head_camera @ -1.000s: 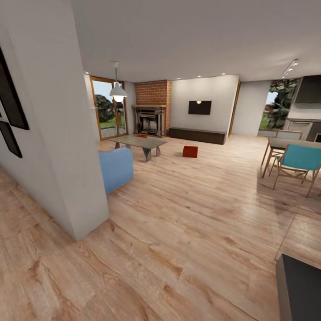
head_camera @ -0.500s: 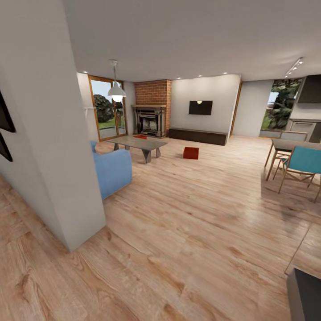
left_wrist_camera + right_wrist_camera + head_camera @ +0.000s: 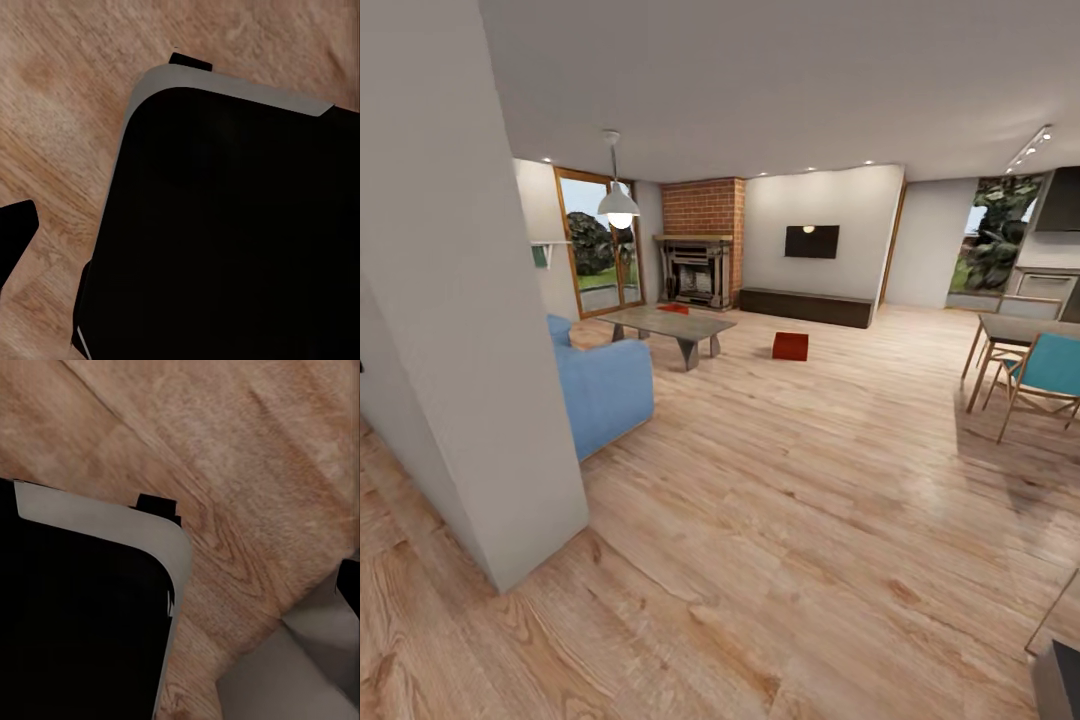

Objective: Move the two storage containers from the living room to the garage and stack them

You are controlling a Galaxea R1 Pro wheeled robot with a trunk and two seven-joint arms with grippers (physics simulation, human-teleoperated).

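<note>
One red-orange storage container (image 3: 791,346) stands on the light wood-plank floor (image 3: 790,520) of the living room, far ahead and right of the grey low table (image 3: 672,324). A second small red-orange shape (image 3: 674,308) shows behind that table's far edge, too far off to make out. In the left wrist view a dark fingertip (image 3: 15,234) pokes in over the planks beside the robot's black base (image 3: 225,225). A dark tip (image 3: 349,583) also shows in the right wrist view next to the base (image 3: 75,615). Nothing is between any fingers.
A white wall corner (image 3: 470,320) juts out close on the left, with the blue sofa (image 3: 602,388) just behind it. The dining table and teal chairs (image 3: 1040,372) stand at the right. A dark cabinet corner (image 3: 1060,682) sits bottom right. Wide wood floor lies ahead.
The whole head view has shifted: the wall corner and sofa slid left and nearer, the chairs slid right. The red-orange container and the table keep their places in the room.
</note>
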